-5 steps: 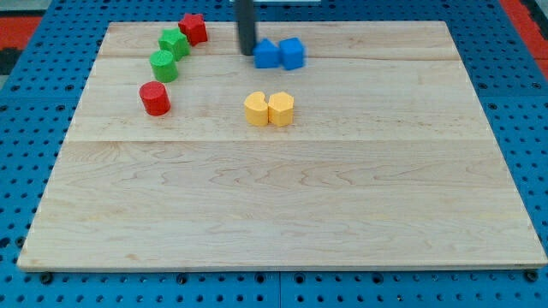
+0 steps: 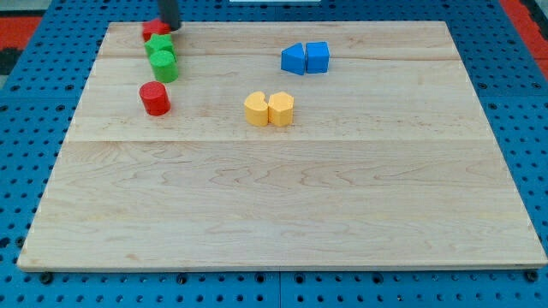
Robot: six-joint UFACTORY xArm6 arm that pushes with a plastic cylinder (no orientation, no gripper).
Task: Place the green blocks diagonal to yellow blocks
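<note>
Two green blocks sit near the view's top left, one [image 2: 159,44] just above the other, a green cylinder [image 2: 164,66], and they touch. Two yellow blocks [image 2: 256,109] [image 2: 281,109] sit side by side near the board's middle top, down and to the right of the greens. My tip [image 2: 169,28] is at the board's top edge, just above the upper green block and against a red block [image 2: 153,30] that it partly hides.
A red cylinder [image 2: 155,98] stands below the green blocks. Two blue blocks [image 2: 294,59] [image 2: 318,56] sit together above and right of the yellow pair. The wooden board [image 2: 282,214] lies on a blue pegboard.
My tip has moved left from beside the blue blocks to the top left corner. The blue pair has shifted right. The red block and upper green block have shifted left.
</note>
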